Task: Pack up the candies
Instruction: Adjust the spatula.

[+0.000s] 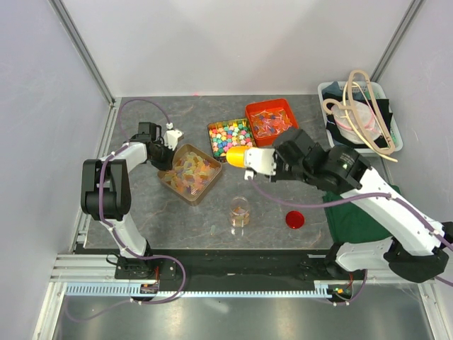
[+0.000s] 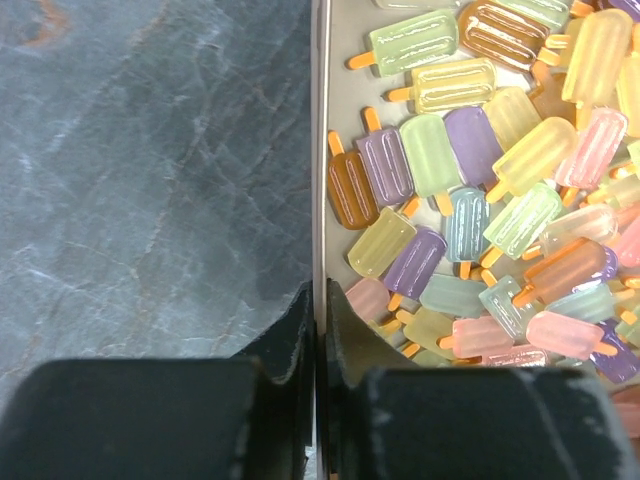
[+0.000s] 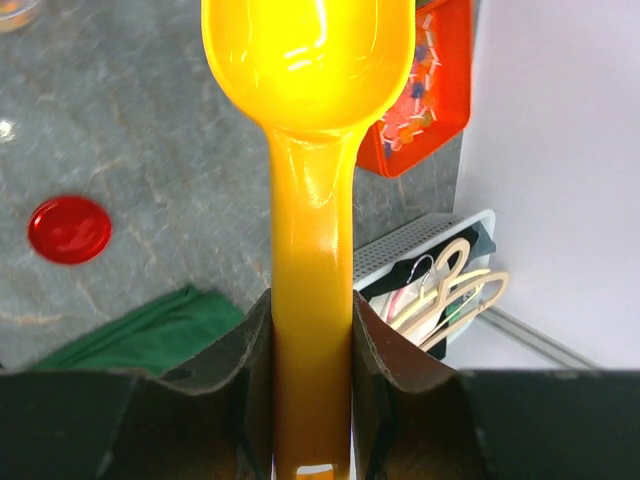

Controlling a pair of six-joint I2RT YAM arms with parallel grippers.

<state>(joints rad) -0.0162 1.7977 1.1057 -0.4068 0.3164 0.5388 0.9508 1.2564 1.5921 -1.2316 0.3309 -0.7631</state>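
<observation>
The candies [image 1: 191, 172] are pastel, popsicle-shaped pieces heaped in a tan tray [image 1: 167, 178] at the left centre. In the left wrist view the candies [image 2: 480, 200] fill the right half. My left gripper [image 1: 168, 147] is shut on the tray's rim [image 2: 320, 150], one finger inside and one outside, as the left wrist view [image 2: 320, 310] shows. My right gripper [image 1: 259, 161] is shut on the handle of a yellow scoop [image 1: 237, 156]. The scoop's bowl hangs just right of the tray. In the right wrist view [image 3: 312, 330] the scoop [image 3: 310, 60] shows no candy.
A small clear jar [image 1: 241, 212] stands near the front centre, with a red lid [image 1: 295, 219] to its right. A tin of bright multicoloured candies [image 1: 230, 137] and an orange tray [image 1: 271, 119] sit behind. A white basket with hangers [image 1: 361, 117] and a green cloth [image 1: 354, 207] are at the right.
</observation>
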